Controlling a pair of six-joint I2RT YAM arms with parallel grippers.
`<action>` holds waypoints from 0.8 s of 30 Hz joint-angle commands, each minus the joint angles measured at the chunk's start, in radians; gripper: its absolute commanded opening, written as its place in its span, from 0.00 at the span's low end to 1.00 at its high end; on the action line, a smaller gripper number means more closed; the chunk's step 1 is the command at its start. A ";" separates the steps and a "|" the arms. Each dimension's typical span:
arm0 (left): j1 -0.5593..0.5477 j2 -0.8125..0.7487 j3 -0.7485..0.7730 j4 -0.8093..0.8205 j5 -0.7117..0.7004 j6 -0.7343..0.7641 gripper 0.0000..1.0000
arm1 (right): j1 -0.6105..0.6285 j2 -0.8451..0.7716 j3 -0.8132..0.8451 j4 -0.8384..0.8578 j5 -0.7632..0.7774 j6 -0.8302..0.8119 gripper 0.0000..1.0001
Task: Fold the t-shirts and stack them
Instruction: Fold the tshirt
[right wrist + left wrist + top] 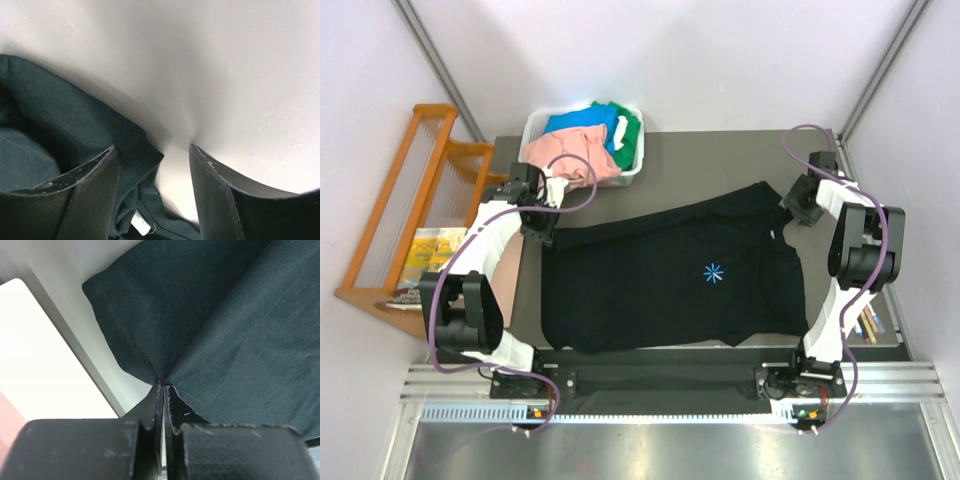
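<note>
I see the large black cotton t-shirt (670,280) lying spread, chest side up, in the middle of the grey table (720,160). Its hem end is toward the left of the top view and its neck end is toward the right. On the chest there is a small light-blue starburst mark (714,272); I can find no letters with it.

The left gripper (163,386) is at the upper left corner of the black shirt. In the left wrist view its jaws are pressed together, with the stitched hem edge of the black cloth pinched between the tips.

The right gripper (152,146) is at the upper right of the shirt, by the neck. Its jaws stand apart with the pale table surface showing between them, and the black cloth lies beside and under the left finger. I cannot tell if that finger touches it. At the bottom of the right wrist view a small white tag (141,223) shows on the cloth; its writing is too blurred to read.

In the upper left of the top view the white plastic bin (535,130) holds a crumpled salmon-pink shirt (565,155), a blue shirt (582,125) and a green shirt (628,125). At the left edge an orange wooden rack (410,200) stands beside the table, with yellow packets (432,245) on it; I cannot read their print.
</note>
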 commanded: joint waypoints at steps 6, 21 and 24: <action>-0.002 -0.015 -0.006 0.028 -0.009 0.014 0.00 | -0.019 0.028 0.007 0.042 -0.062 0.008 0.38; -0.002 -0.007 0.001 0.027 0.003 0.006 0.00 | -0.025 0.077 0.143 -0.038 -0.027 -0.018 0.00; -0.002 -0.011 -0.001 0.021 0.005 0.007 0.00 | -0.050 0.120 0.230 -0.070 -0.032 -0.024 0.00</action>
